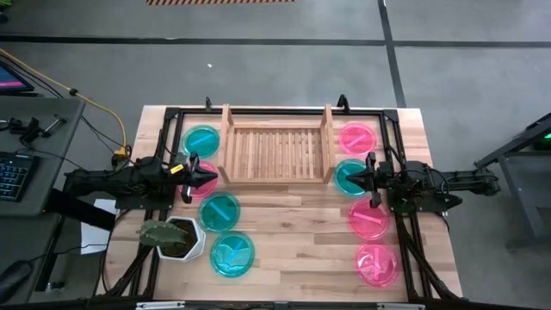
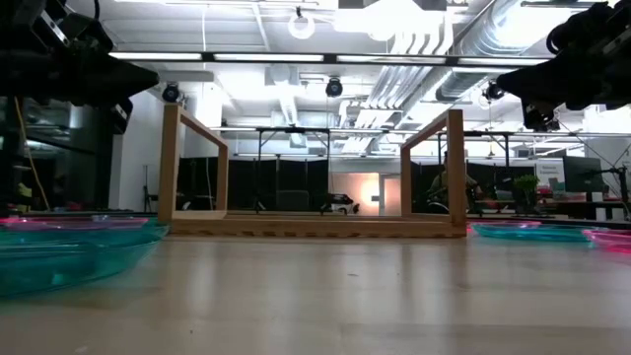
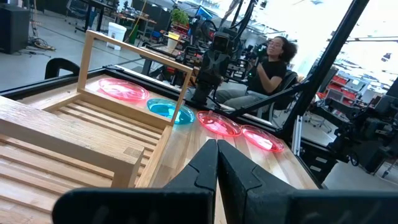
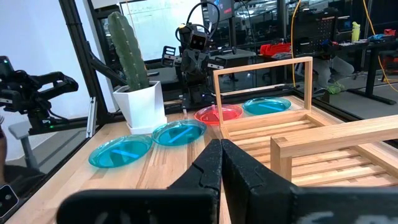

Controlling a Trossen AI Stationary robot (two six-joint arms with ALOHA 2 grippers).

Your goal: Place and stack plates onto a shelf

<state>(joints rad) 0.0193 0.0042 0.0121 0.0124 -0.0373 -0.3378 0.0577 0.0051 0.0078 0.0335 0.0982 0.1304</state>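
My left claw point(image 1: 212, 179) hangs closed and empty over the pink plate point(image 1: 207, 183) left of centre in the overhead picture, its tips pressed together. My right claw point(image 1: 348, 179) is likewise closed and empty, above the teal plate point(image 1: 349, 176) right of centre.

Nearest the bottom edge sit a teal plate point(image 1: 232, 255) at lower centre-left and a pink plate point(image 1: 376, 263) at lower right, with the cactus pot point(image 1: 176, 238) at lower left. Above those lie another teal plate point(image 1: 219, 210) and another pink plate point(image 1: 369, 219).

Farther up, the wooden shelf point(image 1: 278, 153) stands at upper centre of the surface point(image 1: 293, 232), bare of plates, flanked by a teal plate point(image 1: 201, 139) on its left and a pink plate point(image 1: 357, 137) on its right.

Beyond the surface a seated person point(image 3: 272, 61) shows in my left wrist picture's upper right.
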